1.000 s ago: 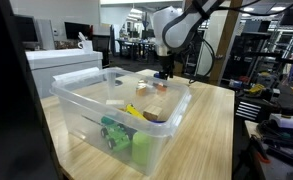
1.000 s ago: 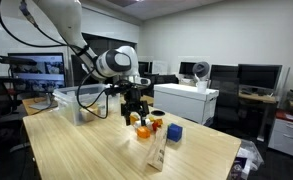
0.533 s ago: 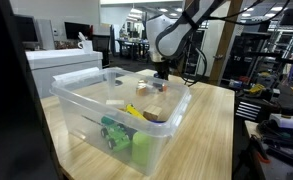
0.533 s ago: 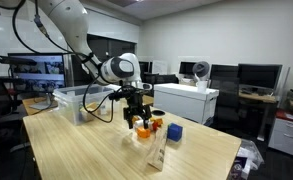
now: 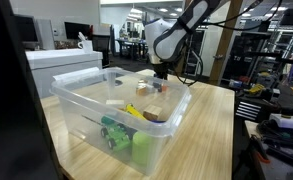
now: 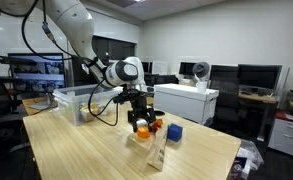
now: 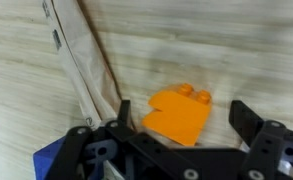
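Observation:
An orange toy block [image 7: 178,115] with two studs lies on the light wooden table [image 7: 216,50], right between my gripper's [image 7: 179,122] black fingers [image 7: 254,122]. The jaws stand wide apart on either side of the block and do not touch it. In an exterior view the gripper [image 6: 139,120] hangs low over the orange block [image 6: 142,128] on the table. In an exterior view the gripper [image 5: 161,72] sits just behind the clear bin's far end.
A clear plastic bin [image 5: 86,105] holds several toys. A red block [image 6: 156,126], a blue block [image 6: 174,133] and a brown bag [image 6: 158,152] lie near the gripper. The bag's edge [image 7: 86,70] runs beside the orange block. A white box [image 6: 186,100] sits behind.
The arm has shifted slightly along the table and come down, so the gripper now straddles the orange block. The jaws stay wide apart throughout.

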Action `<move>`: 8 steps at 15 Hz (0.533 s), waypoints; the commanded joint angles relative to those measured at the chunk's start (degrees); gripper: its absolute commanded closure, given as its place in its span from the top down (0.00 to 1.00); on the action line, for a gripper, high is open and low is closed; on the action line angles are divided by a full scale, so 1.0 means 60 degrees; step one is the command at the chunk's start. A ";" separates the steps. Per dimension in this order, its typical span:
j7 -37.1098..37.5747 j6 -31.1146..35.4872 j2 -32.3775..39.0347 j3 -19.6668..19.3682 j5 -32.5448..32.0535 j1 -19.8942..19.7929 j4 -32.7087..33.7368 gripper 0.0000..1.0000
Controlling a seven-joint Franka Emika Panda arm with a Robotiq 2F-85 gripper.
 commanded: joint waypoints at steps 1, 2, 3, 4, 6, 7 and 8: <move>0.0213 -0.0219 -0.0019 -0.0038 0.0091 -0.0057 -0.0014 0.75; 0.0215 -0.0286 -0.0058 -0.0019 0.0154 -0.0071 -0.0036 0.73; 0.0247 -0.0320 -0.0109 -0.0020 0.0177 -0.0063 -0.0076 0.67; 0.0268 -0.0375 -0.0176 -0.0021 0.0196 -0.0053 -0.0120 0.59; 0.0322 -0.0547 -0.0294 -0.0032 0.0240 -0.0052 -0.0136 0.45; 0.0333 -0.0663 -0.0366 -0.0029 0.0284 -0.0069 -0.0105 0.38; 0.0347 -0.0796 -0.0472 -0.0036 0.0289 -0.0075 -0.0064 0.35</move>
